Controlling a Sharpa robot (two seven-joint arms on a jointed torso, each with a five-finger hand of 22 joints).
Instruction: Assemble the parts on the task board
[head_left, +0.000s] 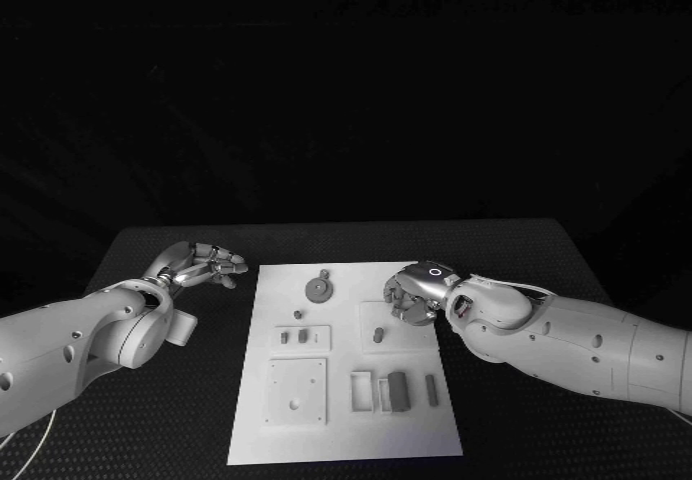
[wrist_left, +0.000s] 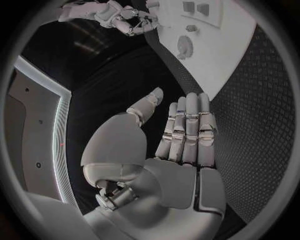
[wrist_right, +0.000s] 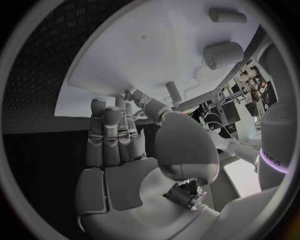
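Note:
The white task board (head_left: 346, 440) lies in the middle of the black table. On it are a round gear-like part (head_left: 319, 290), a small peg (head_left: 378, 336), two small pieces (head_left: 296, 337) in a recessed square, and long pieces (head_left: 431, 388) near the front. My left hand (head_left: 202, 265) hovers off the board's far left corner, fingers straight and apart from the thumb, empty (wrist_left: 181, 135). My right hand (head_left: 411, 295) is over the board's far right part. Its fingers (wrist_right: 112, 130) are bent with the thumb near their tips, and I see nothing held. A peg (wrist_right: 175, 92) stands on the near side of them.
A square plate with holes (head_left: 296, 390) sits at the board's front left. Two cylinders (wrist_right: 223, 54) lie on the board (wrist_right: 144, 55) on the near side of the right hand. Bare black table (head_left: 173, 400) lies to both sides of the board.

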